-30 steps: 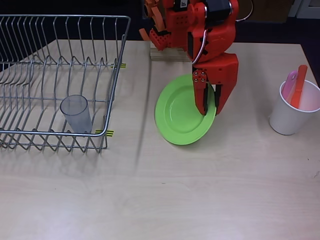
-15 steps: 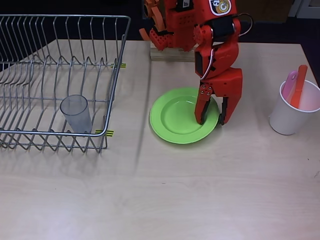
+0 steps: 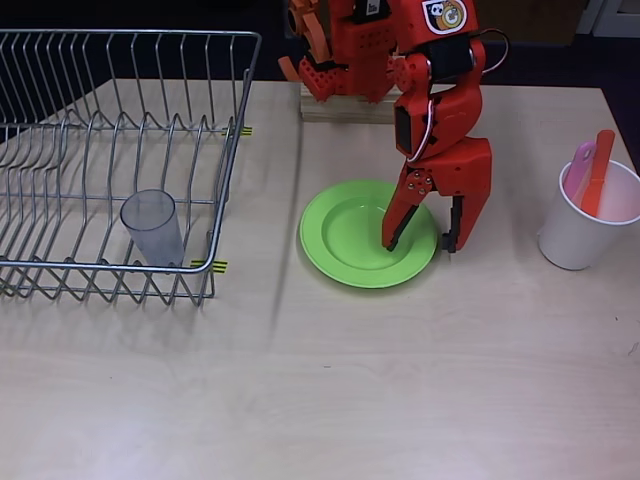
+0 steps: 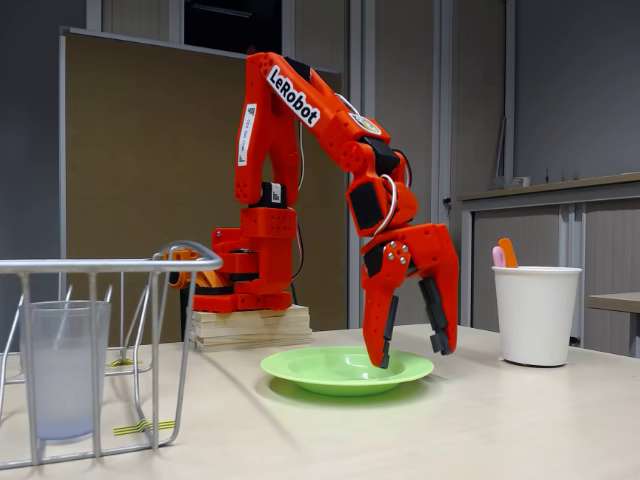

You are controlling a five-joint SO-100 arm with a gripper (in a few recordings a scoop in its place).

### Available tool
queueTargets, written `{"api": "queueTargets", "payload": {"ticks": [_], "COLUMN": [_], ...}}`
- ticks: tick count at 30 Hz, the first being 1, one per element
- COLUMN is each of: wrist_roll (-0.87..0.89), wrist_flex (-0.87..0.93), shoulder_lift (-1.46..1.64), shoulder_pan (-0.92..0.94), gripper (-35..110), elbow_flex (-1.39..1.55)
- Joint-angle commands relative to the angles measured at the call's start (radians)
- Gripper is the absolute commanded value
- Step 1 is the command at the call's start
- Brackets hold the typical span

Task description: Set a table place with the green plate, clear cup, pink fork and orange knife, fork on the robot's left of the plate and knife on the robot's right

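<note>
One item placed: plate (image 3: 352,235) flat on counter (image 3: 400,380), gripper (image 3: 420,240) spread astride its rim; next, likely fetch cup (image 3: 152,226) from rack (image 3: 120,150).

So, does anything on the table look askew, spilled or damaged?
Nothing stands out. The green plate lies flat, the clear cup stands upright in the rack, and the open claw straddles the plate's rim.

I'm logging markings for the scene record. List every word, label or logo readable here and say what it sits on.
"LeRobot": black letters on a white strip along the robot arm's upper link, fixed view.
Round badge sticker on the arm's top, overhead view: a picture, any lettering too small to read.
Narrow white label on the arm's vertical link: print too small to read.
White cup, green plate, dish rack: no text.
</note>
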Motion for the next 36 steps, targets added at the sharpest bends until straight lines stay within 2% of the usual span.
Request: {"api": "queueTargets", "payload": {"ticks": [1,5,11,15,22,30,33,36], "wrist_roll": [-0.025,-0.100,-0.247,-0.367,-0.664,-1.083,-1.338,-1.591], "wrist_flex": [0.018,0.104,0.546,0.706,0.818,0.922,0.951,0.917], "shoulder_lift": [0.023,0.069,0.160,0.192,0.265,0.259,0.242,0.235], "shoulder_pan": [-0.008,-0.006,0.025,0.124,0.347,0.606,0.701,0.805], "gripper": [32,31,31,30,29,30,31,27], "elbow_flex": [-0.014,-0.058,-0.301,-0.403,-0.554,-0.830,-0.879,-0.857]}}
